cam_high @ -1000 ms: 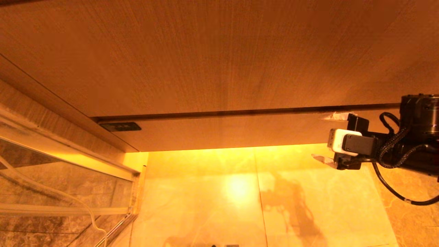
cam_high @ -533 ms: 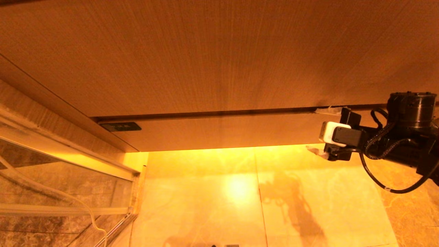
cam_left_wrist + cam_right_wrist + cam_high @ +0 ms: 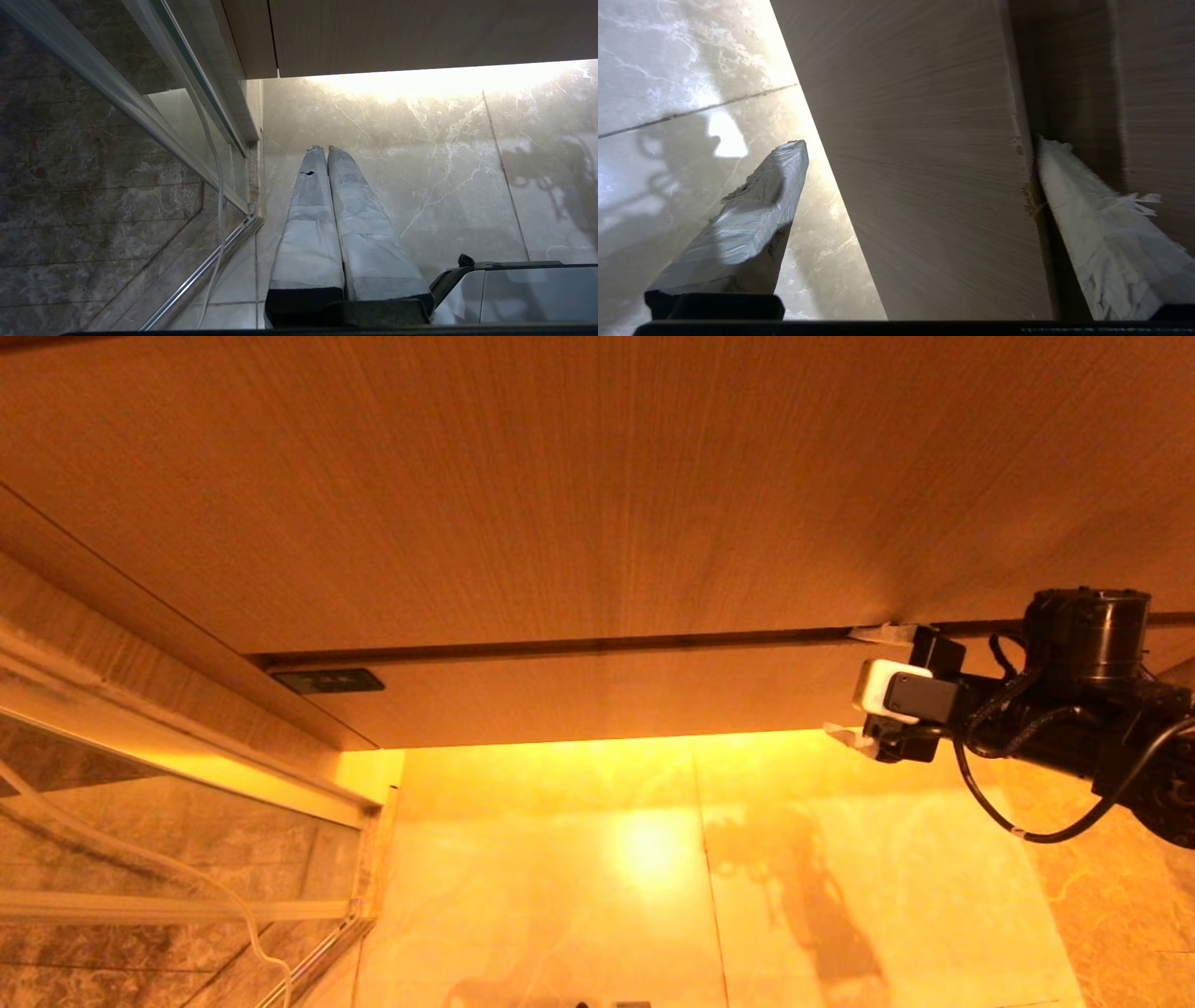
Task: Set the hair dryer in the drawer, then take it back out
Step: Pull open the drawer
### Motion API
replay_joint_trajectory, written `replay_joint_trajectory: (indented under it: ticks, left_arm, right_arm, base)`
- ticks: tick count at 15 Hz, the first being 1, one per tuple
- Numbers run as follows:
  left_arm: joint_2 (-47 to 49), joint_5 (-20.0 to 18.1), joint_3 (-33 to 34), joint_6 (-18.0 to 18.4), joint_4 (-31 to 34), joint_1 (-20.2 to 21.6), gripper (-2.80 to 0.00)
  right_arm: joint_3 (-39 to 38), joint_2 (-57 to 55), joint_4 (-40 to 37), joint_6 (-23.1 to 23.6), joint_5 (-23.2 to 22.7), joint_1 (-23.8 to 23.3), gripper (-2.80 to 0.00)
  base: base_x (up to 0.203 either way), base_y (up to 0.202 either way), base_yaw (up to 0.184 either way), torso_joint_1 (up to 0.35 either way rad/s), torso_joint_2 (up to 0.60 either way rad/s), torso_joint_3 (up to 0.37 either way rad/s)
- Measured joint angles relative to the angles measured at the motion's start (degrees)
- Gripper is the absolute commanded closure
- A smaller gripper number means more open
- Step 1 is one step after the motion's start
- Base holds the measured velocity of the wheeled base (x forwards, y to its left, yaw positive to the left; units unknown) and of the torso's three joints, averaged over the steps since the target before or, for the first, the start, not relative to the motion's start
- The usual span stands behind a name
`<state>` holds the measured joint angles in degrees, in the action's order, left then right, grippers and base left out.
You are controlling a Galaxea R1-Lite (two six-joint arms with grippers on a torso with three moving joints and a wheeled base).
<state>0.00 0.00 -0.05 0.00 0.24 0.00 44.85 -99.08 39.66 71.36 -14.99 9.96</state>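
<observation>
One tall wood-grain panel (image 3: 560, 476) filled the view; beneath it the drawer (image 3: 607, 695), a flat handleless strip, ran lengthwise nine to three o'clock. At three o'clock the right gripper (image 3: 854, 686) stood spread astride its front. The left gripper (image 3: 322, 154) stayed pressed together.

A glass partition (image 3: 140, 821) stands left of the marble floor (image 3: 560, 896).
</observation>
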Motion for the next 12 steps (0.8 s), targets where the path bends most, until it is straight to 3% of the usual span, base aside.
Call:
replay_joint_trajectory:
  ticks: [5,12]
  left_arm:
    - [0.0,0.0,0.0,0.0,0.04,0.0,0.0]
    - [0.0,0.0,-0.02,0.0,0.06,-0.02,0.0]
  right_arm:
    - [0.24,-2.56,-1.39,-0.14,0.11,-1.73,-2.8]
    - [-0.35,1.73,-21.11,-0.35,3.26,-5.79,-2.8]
  base:
    - [0.0,0.0,0.0,0.0,0.0,0.0]
    - [0.0,0.0,0.0,0.0,0.0,0.0]
